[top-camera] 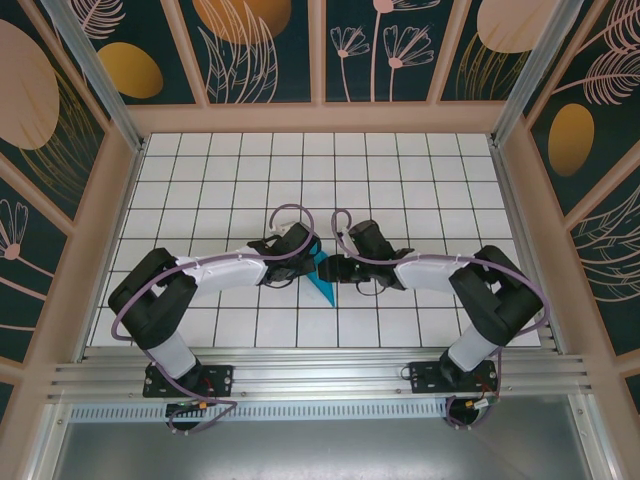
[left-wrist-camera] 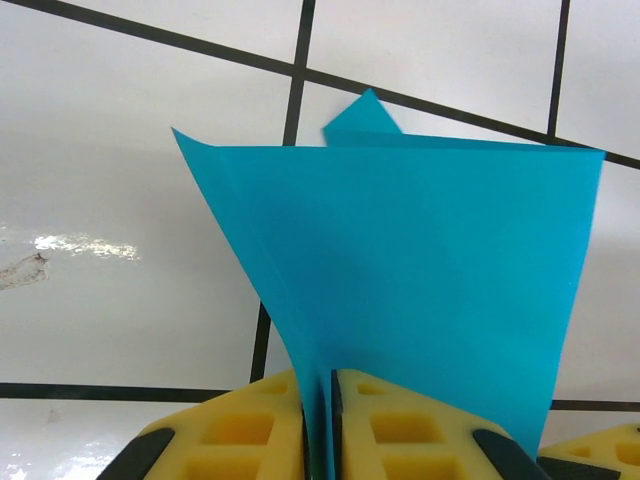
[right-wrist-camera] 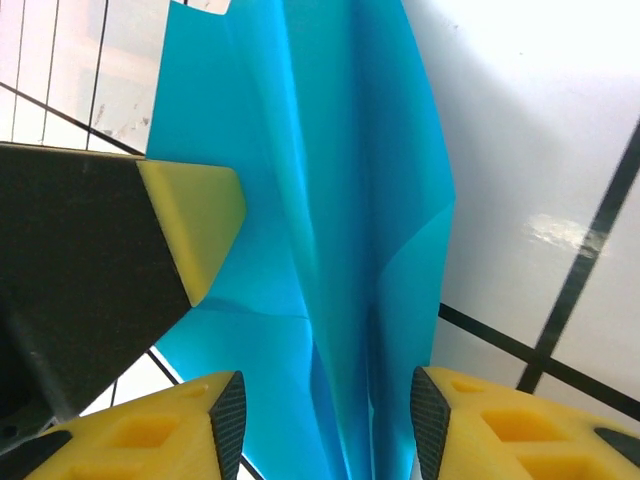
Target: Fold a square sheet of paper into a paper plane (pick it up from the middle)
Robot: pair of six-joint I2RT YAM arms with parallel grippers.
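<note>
Fingers point(left-wrist-camera: 240, 435) of the left gripper point(left-wrist-camera: 322, 430) are pressing together on the sheet of paper point(left-wrist-camera: 420, 280), its two yellow pads meeting at the bottom of the left wrist view with the thin teal-blue paper clamped between them. From that pinch the paper is fanning upward into a wide, creased shape, with a small pointed corner peeking above its top edge.

Yellow fingertips point(right-wrist-camera: 150, 435) of the right gripper point(right-wrist-camera: 320, 430) are standing apart, one on each side of the same paper. Folded layers are running lengthwise through the gap, and whether either pad is touching them cannot be told. In this right wrist view one black-and-yellow finger of the other gripper is lying against the paper's left side.

From above, both arms are reaching inward and meeting near the middle of the white tiled table point(top-camera: 400, 180). The paper is sitting between the two gripper tips — a small teal wedge with its point aimed toward the near edge.
</note>
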